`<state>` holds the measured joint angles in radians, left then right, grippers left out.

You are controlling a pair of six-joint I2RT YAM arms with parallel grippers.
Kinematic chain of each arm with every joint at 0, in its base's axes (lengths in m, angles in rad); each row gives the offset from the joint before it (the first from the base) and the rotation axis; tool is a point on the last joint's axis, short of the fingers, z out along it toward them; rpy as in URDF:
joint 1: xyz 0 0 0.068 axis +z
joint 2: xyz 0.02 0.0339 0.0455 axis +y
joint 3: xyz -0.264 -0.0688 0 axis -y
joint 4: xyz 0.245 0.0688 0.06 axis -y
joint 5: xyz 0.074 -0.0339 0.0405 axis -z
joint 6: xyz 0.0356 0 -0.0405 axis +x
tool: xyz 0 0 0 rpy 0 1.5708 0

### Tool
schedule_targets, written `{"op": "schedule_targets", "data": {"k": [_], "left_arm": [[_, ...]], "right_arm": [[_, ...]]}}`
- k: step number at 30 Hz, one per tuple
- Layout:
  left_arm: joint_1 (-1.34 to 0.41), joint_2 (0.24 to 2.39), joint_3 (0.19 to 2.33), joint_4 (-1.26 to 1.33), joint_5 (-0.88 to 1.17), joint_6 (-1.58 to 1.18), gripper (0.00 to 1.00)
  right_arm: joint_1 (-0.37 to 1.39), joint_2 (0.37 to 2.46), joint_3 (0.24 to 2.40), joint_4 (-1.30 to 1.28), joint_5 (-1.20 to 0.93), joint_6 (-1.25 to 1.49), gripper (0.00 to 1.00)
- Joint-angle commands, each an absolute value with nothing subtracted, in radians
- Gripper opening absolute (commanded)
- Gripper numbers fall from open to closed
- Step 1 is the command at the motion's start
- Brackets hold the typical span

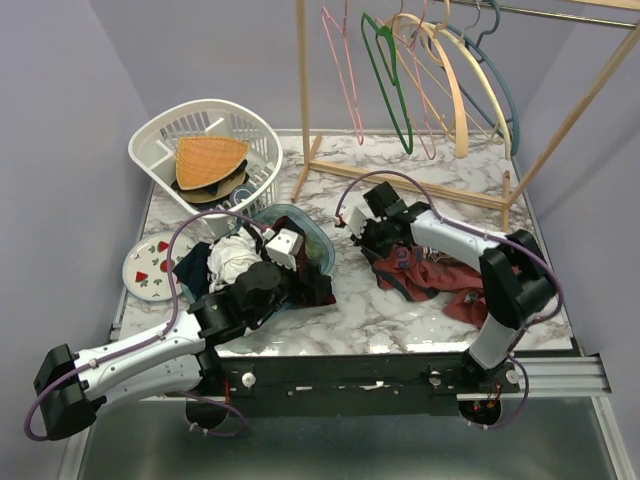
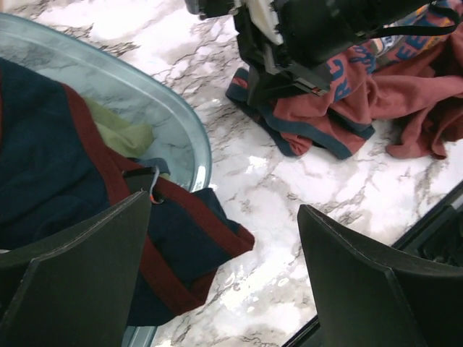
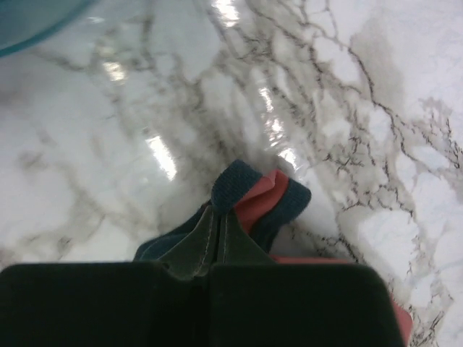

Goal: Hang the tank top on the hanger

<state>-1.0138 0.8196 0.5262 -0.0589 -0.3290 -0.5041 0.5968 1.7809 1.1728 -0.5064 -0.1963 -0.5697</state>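
- The tank top (image 1: 440, 280) lies crumpled on the tabletop (image 1: 400, 320) in front of the right arm. It is well apart from the hanger (image 1: 507, 100), which hangs on the wooden rack (image 1: 305, 100) at the far edge.
- The right claw (image 3: 219, 224) is shut on a fold of the tank top's navy-trimmed edge. In the wrist view its tips are pinched tight, with trim and maroon cloth poking out just past them.
- We cannot tell whether that fold belongs to a strap, an armhole or the neck.
- The left claw (image 2: 224, 206) stands wide open and holds nothing. It hovers over a navy and maroon garment spilling from the clear tub (image 2: 195, 137).
- We judge the step in hand to be lifting the tank top clear so it can hang out.
- To do it well, we would raise the pinch slowly and straight up, letting the cloth unfold under its own weight.
- The grip sits near the very tips, so a jerk could pull the trim free.
- The open left claw could then take the opposite shoulder to spread the opening.
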Motion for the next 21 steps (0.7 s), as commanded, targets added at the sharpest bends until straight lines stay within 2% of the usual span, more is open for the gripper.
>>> {"op": "schedule_targets", "data": {"k": [1, 9, 16, 21], "left_arm": [[-1.009, 0.779, 0.489, 0.064, -0.244, -0.489, 0.95], [-1.008, 0.795, 0.495, 0.178, -0.045, -0.456, 0.98], [-1.009, 0.914, 0.595, 0.224, 0.093, -0.407, 0.99], [-1.035, 1.060, 0.669, 0.256, 0.143, -0.408, 0.99]], "right_arm": [[0.606, 1.574, 1.100, -0.672, -0.415, -0.679, 0.01], [0.565, 1.079, 0.933, -0.782, -0.520, -0.742, 0.01], [0.375, 0.881, 1.054, -0.836, -0.480, -0.635, 0.01], [0.295, 0.822, 1.132, -0.815, -0.427, -0.551, 0.01]]}}
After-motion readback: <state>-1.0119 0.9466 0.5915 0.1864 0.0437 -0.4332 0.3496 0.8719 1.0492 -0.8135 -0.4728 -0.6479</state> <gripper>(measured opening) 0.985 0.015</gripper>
